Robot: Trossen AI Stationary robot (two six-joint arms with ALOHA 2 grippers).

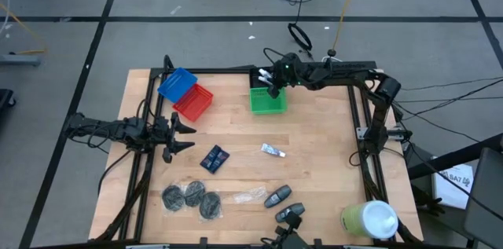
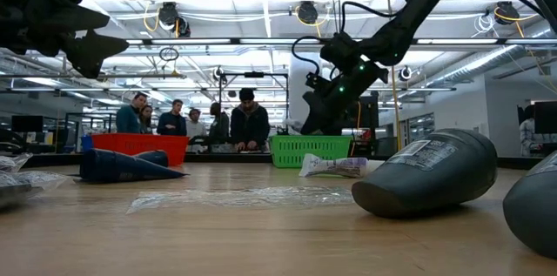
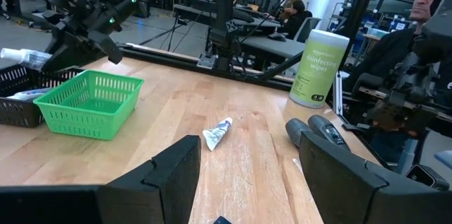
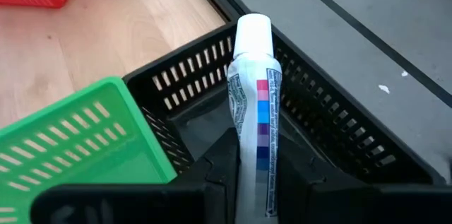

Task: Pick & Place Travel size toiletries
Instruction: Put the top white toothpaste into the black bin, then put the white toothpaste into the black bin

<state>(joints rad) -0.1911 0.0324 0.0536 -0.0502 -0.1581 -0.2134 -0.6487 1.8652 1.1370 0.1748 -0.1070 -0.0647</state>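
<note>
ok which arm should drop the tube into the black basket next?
Right. The right gripper is shut on a white tube directly over the black basket. The left gripper hangs open and empty by the table's left edge.

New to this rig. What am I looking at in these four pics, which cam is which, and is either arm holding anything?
It is a two-armed table robot sorting travel toiletries into baskets. One camera looks straight down, one sits at table height, and one rides on each wrist.

The right gripper is at the far edge, shut on a white tube over the black basket, beside the green basket.

The left gripper waits open at the left side, holding nothing.

On the table lie another tube, dark blue packets, three round discs, two dark oval pieces, a clear wrapper scrap, a wipes canister, plus a red basket and a blue basket.
</note>
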